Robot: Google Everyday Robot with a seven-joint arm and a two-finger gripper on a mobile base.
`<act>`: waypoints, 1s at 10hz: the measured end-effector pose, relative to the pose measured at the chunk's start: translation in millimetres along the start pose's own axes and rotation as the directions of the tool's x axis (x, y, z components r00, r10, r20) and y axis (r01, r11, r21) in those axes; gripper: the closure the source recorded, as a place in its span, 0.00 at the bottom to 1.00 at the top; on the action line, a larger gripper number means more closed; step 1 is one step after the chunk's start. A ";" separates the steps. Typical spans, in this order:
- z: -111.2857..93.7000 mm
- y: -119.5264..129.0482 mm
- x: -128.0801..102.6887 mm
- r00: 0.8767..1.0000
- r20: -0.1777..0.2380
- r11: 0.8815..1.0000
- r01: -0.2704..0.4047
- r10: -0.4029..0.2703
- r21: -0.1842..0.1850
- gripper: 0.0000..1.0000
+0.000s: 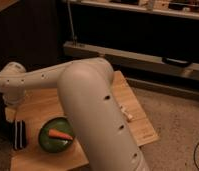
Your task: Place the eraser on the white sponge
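Eraser (19, 135): just left of green plate (45, 142), at table's (138, 125) left edge.
Hand (12, 100): behind-left of plate, beyond eraser, jaws spread, empty.
Room: bare table behind plate.

Claw (14, 103) hangs near the eraser (19, 135) lying beside the green plate (43, 138).

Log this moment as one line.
gripper: open, empty, above table's left end | eraser: on table, untouched | white sponge: hidden behind arm
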 end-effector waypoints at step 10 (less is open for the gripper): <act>74.3 39.6 43.5 0.984 -0.132 0.990 -0.126 0.118 -0.057 0.20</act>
